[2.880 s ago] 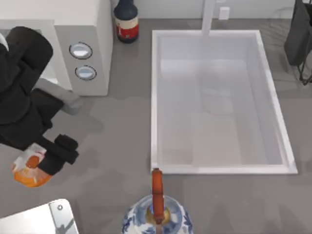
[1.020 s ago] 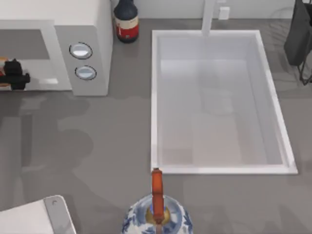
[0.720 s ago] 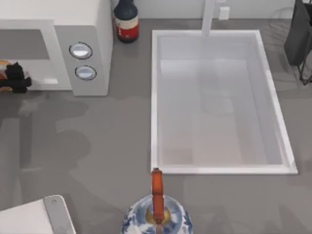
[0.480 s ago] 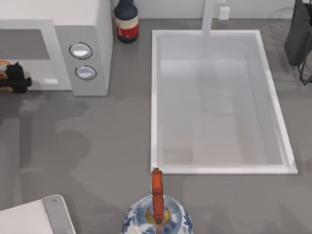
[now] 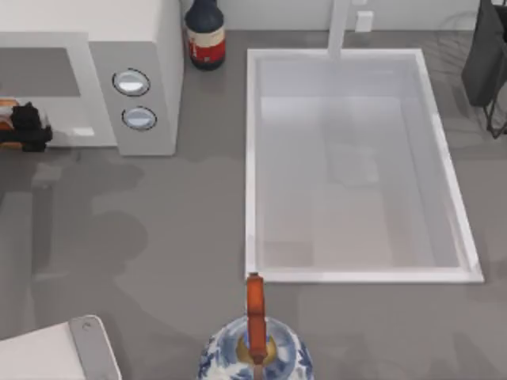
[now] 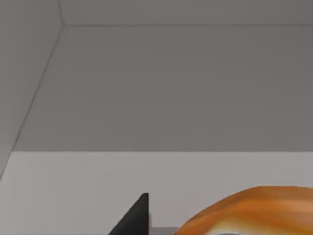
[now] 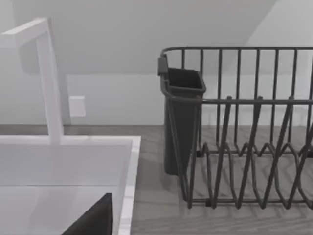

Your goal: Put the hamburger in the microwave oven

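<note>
At the top view's far left edge, the left gripper (image 5: 24, 127) pinches the hamburger (image 5: 6, 123), an orange sliver cut off by the frame, at the mouth of the boxy white microwave oven (image 5: 139, 75). In the left wrist view, a glossy orange-tan bun (image 6: 254, 210) sits before smooth grey cavity walls. In the right wrist view, one dark fingertip (image 7: 95, 220) shows beside the white sink (image 7: 128, 166) and a wire dish rack (image 7: 244, 127); I cannot tell its spread.

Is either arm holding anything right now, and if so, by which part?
The left end effector, at the white microwave oven's opening, holds the small orange-tan hamburger by its sides.
</note>
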You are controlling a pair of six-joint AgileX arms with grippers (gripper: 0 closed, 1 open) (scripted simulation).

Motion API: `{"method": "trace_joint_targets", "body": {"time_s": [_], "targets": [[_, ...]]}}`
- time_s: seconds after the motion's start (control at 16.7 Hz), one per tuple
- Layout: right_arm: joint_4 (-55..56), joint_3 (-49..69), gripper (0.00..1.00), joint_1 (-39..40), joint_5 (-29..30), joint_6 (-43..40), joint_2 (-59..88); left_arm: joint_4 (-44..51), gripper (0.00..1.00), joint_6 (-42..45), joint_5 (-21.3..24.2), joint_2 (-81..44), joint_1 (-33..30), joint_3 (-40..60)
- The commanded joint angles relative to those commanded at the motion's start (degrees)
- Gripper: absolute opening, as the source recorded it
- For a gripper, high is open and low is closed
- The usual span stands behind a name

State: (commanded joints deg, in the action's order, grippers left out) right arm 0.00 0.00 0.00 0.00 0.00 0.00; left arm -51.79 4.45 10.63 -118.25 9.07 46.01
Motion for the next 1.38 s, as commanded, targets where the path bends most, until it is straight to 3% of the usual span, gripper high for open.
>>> {"method": "trace_joint_targets", "body": {"time_s": [0.18, 0.24, 0.84, 1.38], "targets": [[0.0, 0.0, 1.0, 0.0, 0.0, 0.0, 0.0, 0.0, 0.98, 0.0, 0.0, 0.0, 0.0, 0.0], [0.0, 0.0, 1.0, 0.0, 0.0, 0.0, 0.0, 0.0, 1.0, 0.0, 0.0, 0.0, 0.0, 0.0], [0.0, 0.0, 1.0, 0.0, 0.0, 0.0, 0.0, 0.83, 1.0, 0.02, -0.04, 0.87, 0.1, 0.4], [0.0, 0.0, 1.0, 0.0, 0.0, 0.0, 0.0, 17.35, 1.0, -0.19, -0.28, 12.34, 0.22, 4.2]]}}
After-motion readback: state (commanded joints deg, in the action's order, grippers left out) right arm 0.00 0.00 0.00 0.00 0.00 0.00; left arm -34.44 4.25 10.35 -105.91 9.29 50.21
